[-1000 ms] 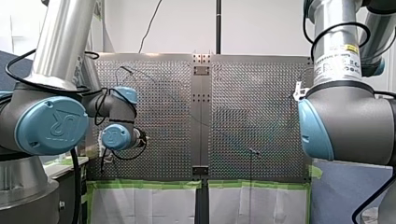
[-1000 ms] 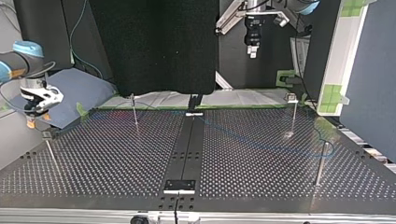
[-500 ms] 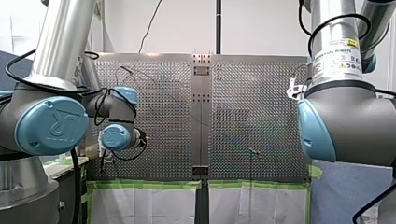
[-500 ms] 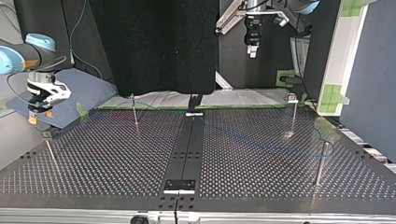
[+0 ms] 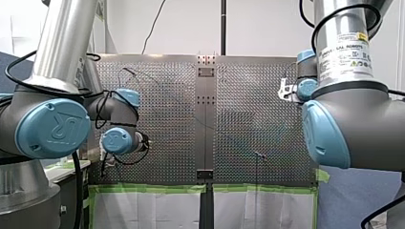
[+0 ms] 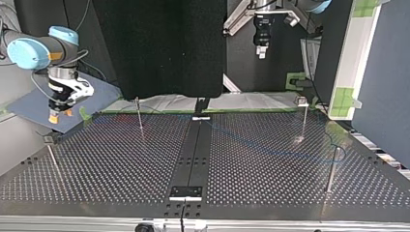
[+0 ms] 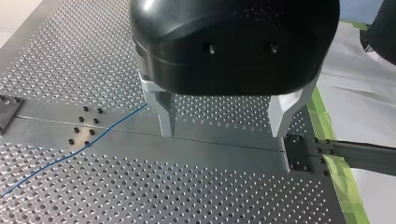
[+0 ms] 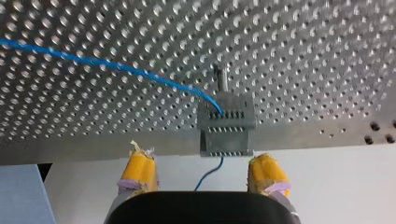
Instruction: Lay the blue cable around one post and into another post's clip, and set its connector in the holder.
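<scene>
The thin blue cable (image 7: 77,150) lies loose across the perforated table (image 6: 111,164) and runs off beside my left gripper (image 7: 223,122). That gripper is black with metal fingers, hangs open and empty above the centre strip, and sits high at the back in the top view (image 6: 261,50). In the right wrist view the cable (image 8: 116,67) enters a grey clip block (image 8: 227,123) on a post at the table's edge. My right gripper (image 8: 203,175) is open, its yellow pads either side of the block, short of it. It hovers at the top view's left (image 6: 60,116).
Thin posts stand on the table: one near the back (image 6: 139,116), one at the back right (image 6: 303,118), one at the right (image 6: 331,169), one at the left edge (image 6: 51,155). A black plate (image 6: 186,192) sits on the centre strip near the front. Green tape edges the far side.
My right arm has swung inward from outside the table's edge, toward the top view's right, and risen a little. My left arm has not moved. Both grippers stay open.
</scene>
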`<state>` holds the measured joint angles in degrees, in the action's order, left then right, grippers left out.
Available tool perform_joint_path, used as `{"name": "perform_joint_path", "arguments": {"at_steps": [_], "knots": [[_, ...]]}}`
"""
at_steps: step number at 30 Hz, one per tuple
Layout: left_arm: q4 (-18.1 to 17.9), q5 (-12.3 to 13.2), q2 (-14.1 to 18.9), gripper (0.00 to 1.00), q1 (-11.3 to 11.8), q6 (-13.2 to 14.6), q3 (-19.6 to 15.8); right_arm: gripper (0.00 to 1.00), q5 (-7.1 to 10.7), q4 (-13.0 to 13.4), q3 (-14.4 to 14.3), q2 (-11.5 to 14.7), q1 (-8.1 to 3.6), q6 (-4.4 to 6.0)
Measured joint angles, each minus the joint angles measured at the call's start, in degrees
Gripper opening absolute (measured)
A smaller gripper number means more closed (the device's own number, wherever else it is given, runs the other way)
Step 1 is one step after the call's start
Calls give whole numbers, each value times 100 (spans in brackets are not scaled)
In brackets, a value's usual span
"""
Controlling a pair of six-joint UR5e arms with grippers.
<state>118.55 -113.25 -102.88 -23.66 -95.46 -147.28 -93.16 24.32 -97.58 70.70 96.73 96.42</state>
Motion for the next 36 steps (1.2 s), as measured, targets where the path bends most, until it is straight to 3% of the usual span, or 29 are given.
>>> {"name": "perform_joint_path", "arguments": {"at_steps": [6,17,22,28,36], "knots": [[-36,1,-1,100,0,0,-6,99,-198,82,-4,-3,299,-79],[-349,102,-1,100,7,-165,113,99,-234,383,-1,-26,862,-169],[-427,163,-2,100,10,-309,288,99,-274,410,3,-48,1099,-200],[-370,56,-2,100,21,-361,545,99,-428,375,5,-99,1403,-244],[-254,12,-3,100,40,-368,747,99,-464,375,6,-362,1831,-372]]}}
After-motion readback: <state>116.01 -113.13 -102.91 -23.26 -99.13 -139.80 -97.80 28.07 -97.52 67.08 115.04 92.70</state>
